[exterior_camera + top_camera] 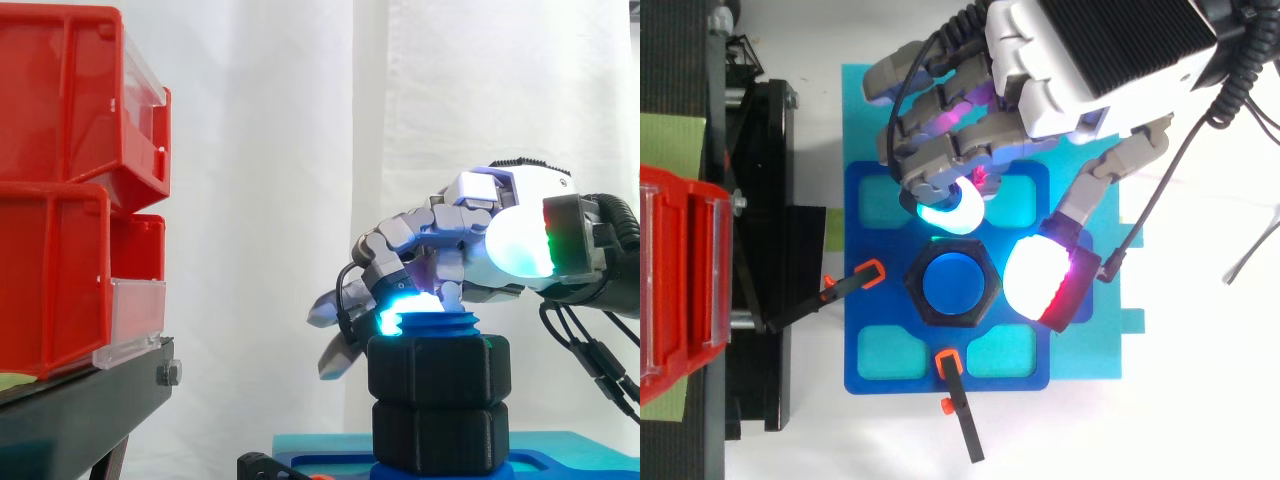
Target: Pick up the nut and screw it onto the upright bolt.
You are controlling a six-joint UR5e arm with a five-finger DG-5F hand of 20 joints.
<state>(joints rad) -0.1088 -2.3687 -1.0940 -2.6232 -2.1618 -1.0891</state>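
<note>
Nut [440, 368] sits on the upright bolt [952, 284], axis vertical; the hand [1100, 55], fingers curled, grips nothing.

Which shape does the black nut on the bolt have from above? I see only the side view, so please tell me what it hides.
Observer: From above the black nut is six-sided, with the blue bolt as a round disc in its middle.
Operator: What else is at the plate under it?
Observer: One black clamp with an orange tip reaches onto the blue plate from the side of the red bins. A second black clamp reaches on from the edge far from the robot hand.
Operator: Is the palm over the nut?
Observer: No, from above the palm lies past the plate's edge, not over the nut.
</note>
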